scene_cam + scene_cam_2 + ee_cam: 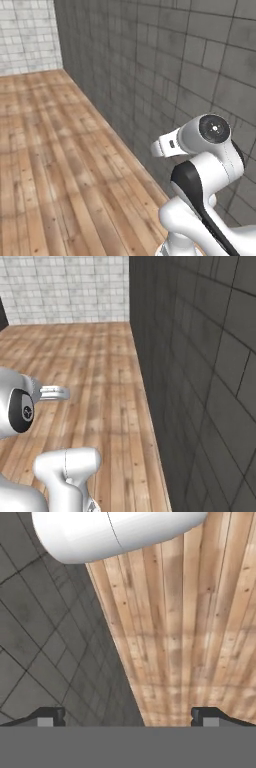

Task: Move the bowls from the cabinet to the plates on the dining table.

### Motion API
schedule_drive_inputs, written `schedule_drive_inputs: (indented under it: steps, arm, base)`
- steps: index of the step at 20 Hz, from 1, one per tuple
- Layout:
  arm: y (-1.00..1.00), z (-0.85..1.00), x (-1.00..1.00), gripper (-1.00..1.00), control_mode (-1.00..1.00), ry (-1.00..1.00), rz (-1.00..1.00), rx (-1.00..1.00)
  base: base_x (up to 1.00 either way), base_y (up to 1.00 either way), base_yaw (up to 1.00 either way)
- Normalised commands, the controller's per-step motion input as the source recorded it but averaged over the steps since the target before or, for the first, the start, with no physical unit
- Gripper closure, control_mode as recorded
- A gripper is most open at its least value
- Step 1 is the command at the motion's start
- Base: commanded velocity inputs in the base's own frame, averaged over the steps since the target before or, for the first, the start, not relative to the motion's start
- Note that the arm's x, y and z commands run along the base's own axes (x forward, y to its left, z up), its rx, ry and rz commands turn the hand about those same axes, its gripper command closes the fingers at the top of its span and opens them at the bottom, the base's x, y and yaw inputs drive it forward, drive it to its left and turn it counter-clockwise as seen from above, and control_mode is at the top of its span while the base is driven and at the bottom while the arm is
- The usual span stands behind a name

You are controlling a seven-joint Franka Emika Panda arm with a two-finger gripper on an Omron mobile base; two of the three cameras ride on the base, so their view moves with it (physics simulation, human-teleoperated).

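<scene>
Gripper (128,716) stands spread wide with nothing between its tips; in the hand view the two dark fingertips (49,716) sit far apart at the lower edge. Beyond them, that view looks down on a wooden plank floor (200,627) where it meets a dark grey tiled wall (45,637). No bowl, cabinet, plate or dining table can be located from these pictures, so their positions cannot be told.

Left base view: the white arm (210,175) with its dark joint is folded at the lower right, close beside the dark grey tiled wall (165,65). The plank floor (50,165) runs back to a light grey brick wall (27,32) at the far end.

Right base view: the arm (30,456) occupies the lower left, over the floor (95,376), with the dark wall (200,356) on the right and the light brick wall (70,286) behind
</scene>
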Motion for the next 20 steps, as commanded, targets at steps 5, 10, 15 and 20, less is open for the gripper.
schedule_drive_inputs:
  steps: [5, 10, 15, 20]
  arm:
    - [0.00, 0.00, 0.00, -1.00, 1.00, 0.00, 0.00, 0.00]
    - [0.00, 0.00, 0.00, -1.00, 1.00, 0.00, 0.00, 0.00]
    - [0.00, 0.00, 0.00, -1.00, 1.00, 0.00, 0.00, 0.00]
    - [0.00, 0.00, 0.00, -1.00, 1.00, 0.00, 0.00, 0.00]
  base:
    - [1.00, 0.16, 0.02]
    - [1.00, 0.26, 0.00]
    - [1.00, 0.47, 0.00]
    - [1.00, 0.88, 0.00]
